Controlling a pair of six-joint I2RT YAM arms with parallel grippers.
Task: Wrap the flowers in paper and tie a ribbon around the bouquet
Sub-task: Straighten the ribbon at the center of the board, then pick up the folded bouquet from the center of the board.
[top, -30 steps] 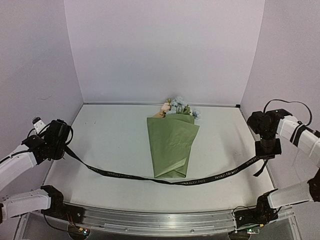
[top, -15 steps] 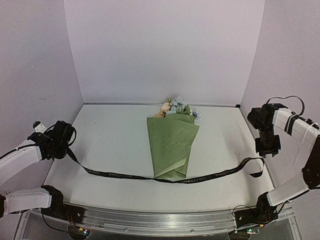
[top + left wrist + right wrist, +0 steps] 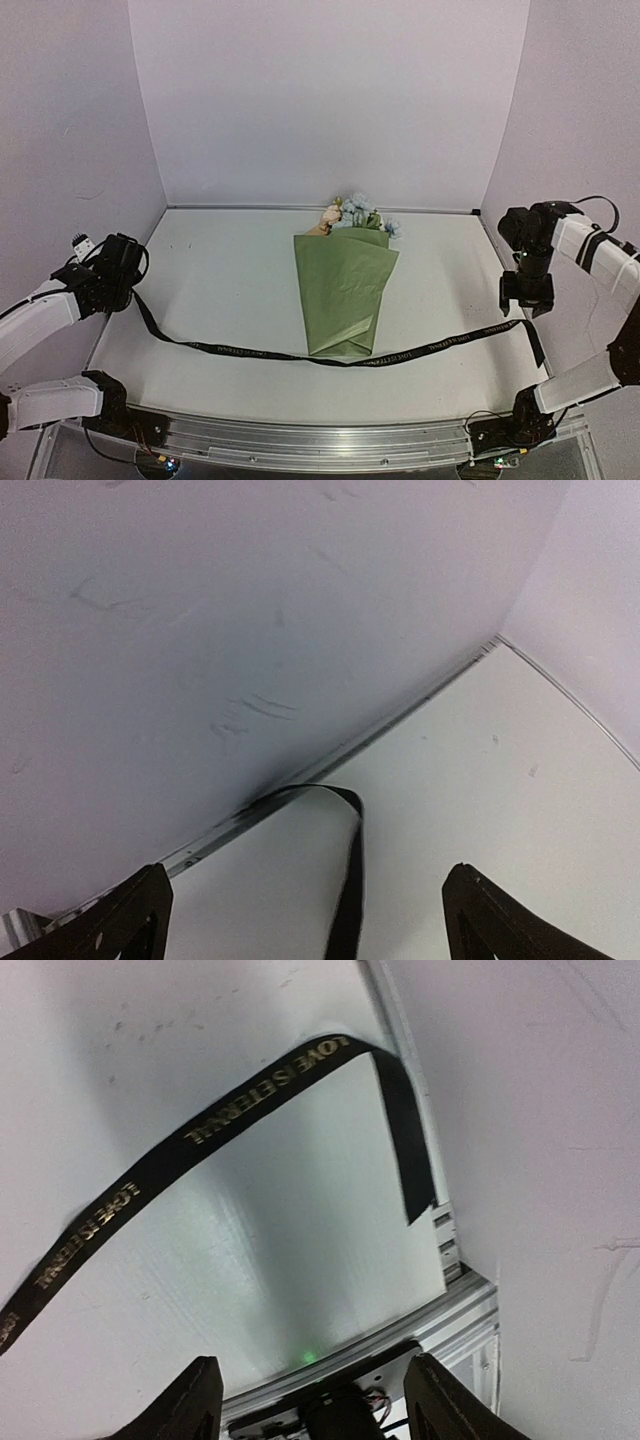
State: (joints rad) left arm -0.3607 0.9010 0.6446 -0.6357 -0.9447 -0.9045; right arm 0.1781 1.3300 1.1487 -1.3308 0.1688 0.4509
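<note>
The bouquet (image 3: 343, 290) lies in the middle of the tabletop (image 3: 220, 270), flowers (image 3: 358, 212) toward the back wall and narrow end toward the arms. The ribbon (image 3: 250, 352) lies on the tabletop, running left to right past that narrow end. Its left end curls by the left wall under the left claw (image 3: 125, 275). Its right end lies at the right edge, under the right claw (image 3: 527, 295).

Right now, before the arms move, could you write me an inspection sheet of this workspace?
Surface: white table, a few small scuffs.
Job's things: bouquet, flowers rolled in green paper, lies mid-table; black ribbon lies loose across the table by its narrow end, untied.
Clutter: nothing seen.
Grippers: left gripper open, right gripper open; neither holds the ribbon.
Cables: black cable loops over the right arm.
Surroundings: pale lilac walls; metal rail along the near edge.
</note>
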